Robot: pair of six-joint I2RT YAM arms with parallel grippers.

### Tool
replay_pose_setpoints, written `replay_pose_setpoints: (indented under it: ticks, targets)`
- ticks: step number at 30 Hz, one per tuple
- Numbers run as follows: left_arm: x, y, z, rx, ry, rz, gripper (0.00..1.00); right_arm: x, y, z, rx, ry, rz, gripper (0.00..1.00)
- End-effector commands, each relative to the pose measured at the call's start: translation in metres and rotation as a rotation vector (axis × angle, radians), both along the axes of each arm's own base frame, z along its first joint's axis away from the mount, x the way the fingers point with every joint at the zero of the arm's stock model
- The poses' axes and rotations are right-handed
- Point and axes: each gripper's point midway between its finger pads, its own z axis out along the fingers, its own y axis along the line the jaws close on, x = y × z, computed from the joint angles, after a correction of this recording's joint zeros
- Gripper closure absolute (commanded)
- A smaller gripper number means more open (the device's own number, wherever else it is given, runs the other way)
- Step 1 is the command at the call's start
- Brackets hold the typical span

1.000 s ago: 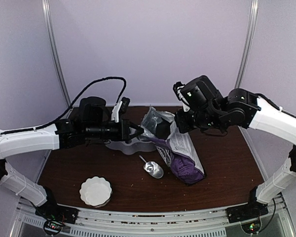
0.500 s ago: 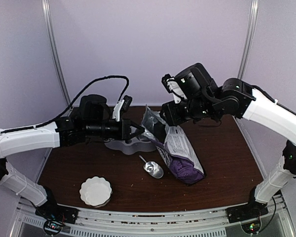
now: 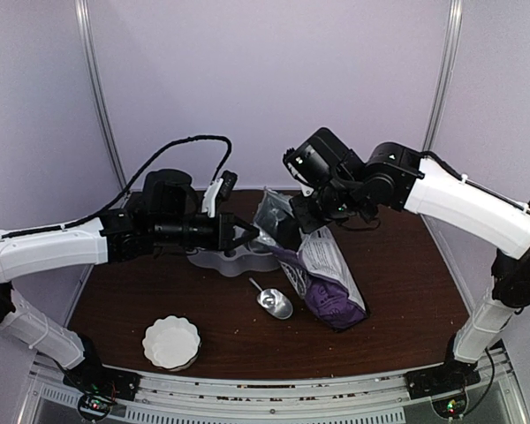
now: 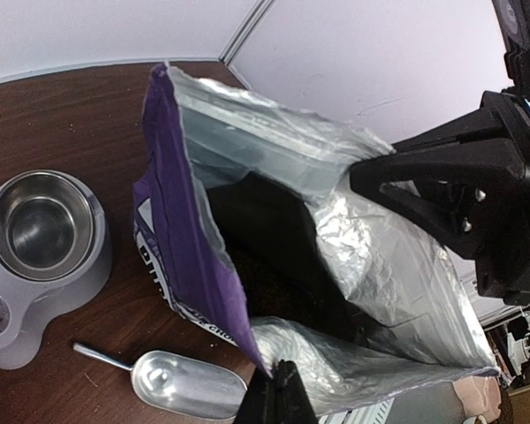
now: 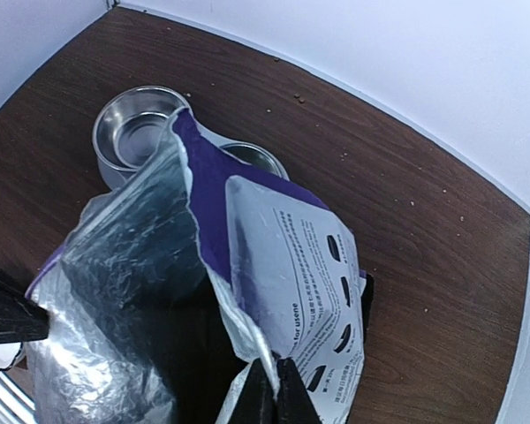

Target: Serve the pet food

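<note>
Near left on my brown bench [image 3: 406, 300] sits a white scalloped bowl [image 3: 170, 343]. My left fingers [image 4: 291, 402] are pinching the rim of the purple-and-white foil-lined bag [image 3: 322, 278], just right of the grey two-bowl steel feeder [image 4: 35, 231]. A shiny metal scoop [image 3: 275, 301] lies beside the bag. The dark brown pet food [image 4: 263, 284] shows dimly inside the bag. My right fingers [image 5: 293, 395] pinch the opposite rim.

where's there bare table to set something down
Bare wood lies right of the bag, out to the table's right edge, and along the near edge between the white dish and the bag. The middle is crowded: feeder, scoop and bag sit close together, left gripper and right gripper shut on the bag's mouth.
</note>
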Motion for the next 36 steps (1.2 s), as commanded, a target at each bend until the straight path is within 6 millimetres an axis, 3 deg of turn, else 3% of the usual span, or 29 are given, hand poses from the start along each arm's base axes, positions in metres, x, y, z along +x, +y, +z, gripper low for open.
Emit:
replay_pose_setpoints:
  ticks: [1,6,9,11,13,15,17,23,26,31,36]
  targets:
    - [0.010,-0.008,0.019,-0.013,-0.068,-0.005,0.98,0.019,-0.052,0.028,-0.089,-0.096,-0.129,1.00]
    - [0.014,-0.010,0.040,-0.043,-0.143,-0.012,0.57,0.039,-0.150,0.057,-0.172,-0.151,-0.307,1.00]
    - [0.015,-0.002,0.044,-0.040,-0.183,0.019,0.43,0.039,-0.205,0.083,-0.188,-0.199,-0.402,1.00]
    - [0.015,0.003,0.043,-0.031,-0.200,0.028,0.37,0.035,-0.226,0.103,-0.172,-0.237,-0.437,1.00]
    - [0.013,0.006,0.038,-0.017,-0.209,0.025,0.33,0.031,-0.232,0.115,-0.146,-0.265,-0.439,1.00]
    - [0.011,0.009,0.033,-0.004,-0.216,0.021,0.28,0.031,-0.225,0.114,-0.114,-0.257,-0.405,1.00]
    - [0.009,0.011,0.028,-0.001,-0.230,0.017,0.24,0.035,-0.210,0.101,-0.077,-0.223,-0.360,1.00]
    - [0.004,0.019,0.010,0.033,-0.263,0.008,0.19,0.037,-0.137,0.019,0.112,-0.036,-0.163,1.00]
    - [0.002,0.026,0.002,0.054,-0.270,0.015,0.19,0.030,-0.113,-0.003,0.162,0.013,-0.119,1.00]
    - [0.000,0.034,-0.008,0.101,-0.300,0.017,0.18,0.024,-0.105,0.000,0.240,0.012,-0.101,1.00]
    - [0.000,0.038,-0.016,0.167,-0.357,-0.010,0.17,0.016,-0.107,0.044,0.336,-0.058,-0.074,1.00]
